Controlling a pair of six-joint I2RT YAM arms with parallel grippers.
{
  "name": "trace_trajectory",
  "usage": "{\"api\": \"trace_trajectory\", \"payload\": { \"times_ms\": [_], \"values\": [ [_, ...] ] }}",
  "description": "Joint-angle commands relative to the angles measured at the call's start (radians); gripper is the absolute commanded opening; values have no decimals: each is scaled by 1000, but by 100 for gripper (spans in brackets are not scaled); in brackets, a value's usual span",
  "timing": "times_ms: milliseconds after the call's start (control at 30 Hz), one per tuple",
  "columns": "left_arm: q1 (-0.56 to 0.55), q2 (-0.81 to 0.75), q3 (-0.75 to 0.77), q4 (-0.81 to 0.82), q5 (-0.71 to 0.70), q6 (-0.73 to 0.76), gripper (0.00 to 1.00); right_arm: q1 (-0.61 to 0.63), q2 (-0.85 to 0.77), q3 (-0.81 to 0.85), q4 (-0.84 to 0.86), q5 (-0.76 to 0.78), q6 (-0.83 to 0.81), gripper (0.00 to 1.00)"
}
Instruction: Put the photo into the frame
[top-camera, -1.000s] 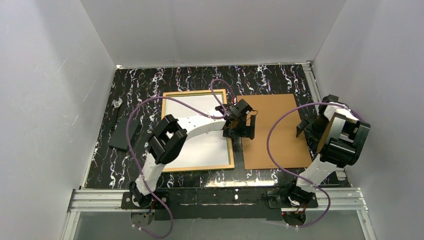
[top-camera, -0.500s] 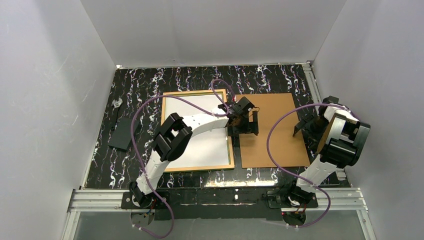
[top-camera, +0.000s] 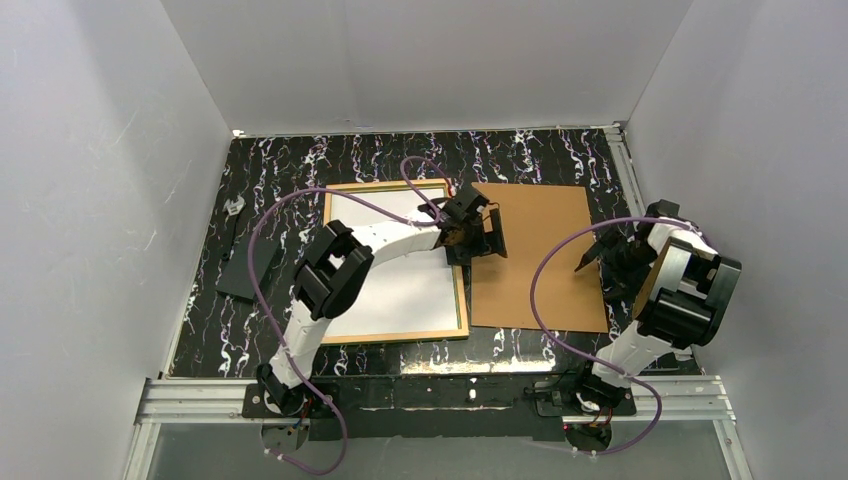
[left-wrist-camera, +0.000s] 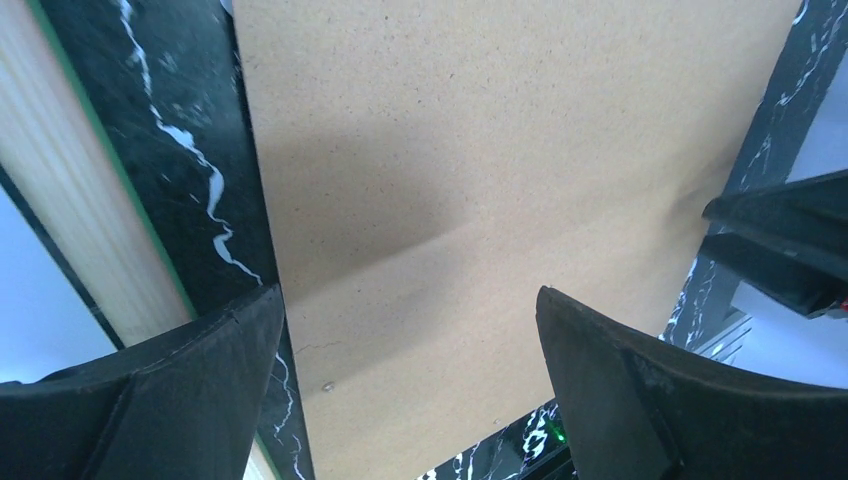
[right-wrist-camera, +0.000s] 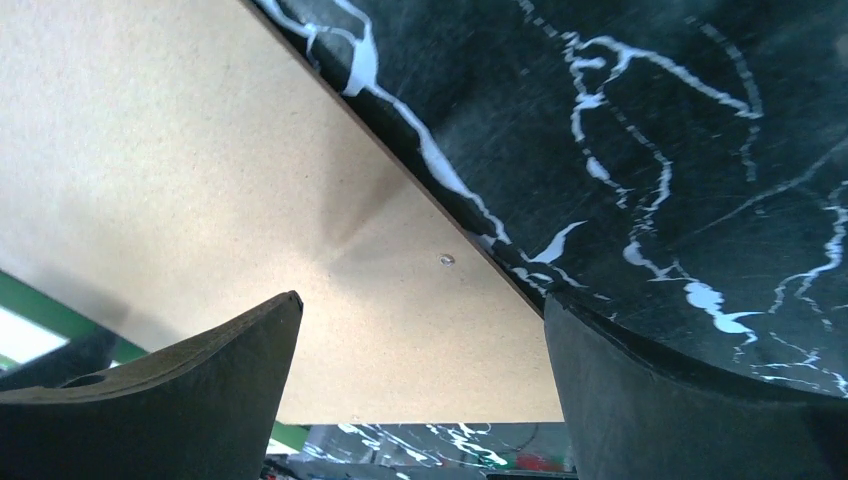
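Left gripper (left-wrist-camera: 408, 300) and right gripper (right-wrist-camera: 422, 302) gaped empty over the backing board (top-camera: 535, 260) edges; photo (top-camera: 420, 295) (white back up) lay in the frame (top-camera: 390, 337) beside the left one. Uneven lifting might skew the board.

**Marble tabletop, flat pieces spread across it**

Black, white-veined table (top-camera: 380, 160). Left of centre lies the green frame (top-camera: 395, 338), with the photo (top-camera: 420, 295) white side up inside it. Just right, a brown backing board (top-camera: 540, 270). Far left, a dark flat slab (top-camera: 243, 268), with a small pale piece (top-camera: 234, 207) above it.

Photo (top-camera: 410, 295) white-side-up, flat inside frame (top-camera: 400, 337), tan back up.
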Motion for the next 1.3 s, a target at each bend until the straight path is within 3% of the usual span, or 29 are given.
{"api": "trace_trajectory", "payload": {
  "times_ms": [0,233,433,700,833,967,1133,1267],
  "values": [
    [-8,-124,6,57,137,-29,95,15,-17,-60,9,-232,5,98],
    [-8,-208,35,-13,188,4,95,18,-84,-125,12,-312,1,98],
    [-8,-339,-51,-91,176,42,94,43,-144,-169,10,-356,6,98],
    [-7,-552,-271,-312,-6,109,96,192,-210,-195,1,-315,57,98],
    [-7,-643,-366,-441,-161,161,98,260,-231,-196,6,-285,95,98],
    [3,-679,-414,-519,-223,221,98,297,-228,-199,13,-277,116,98],
    [66,-699,-474,-533,-137,198,98,317,-231,-216,20,-250,124,98],
    [125,-727,-577,-381,5,151,98,318,-238,-215,4,-180,122,98]
  ]
}}
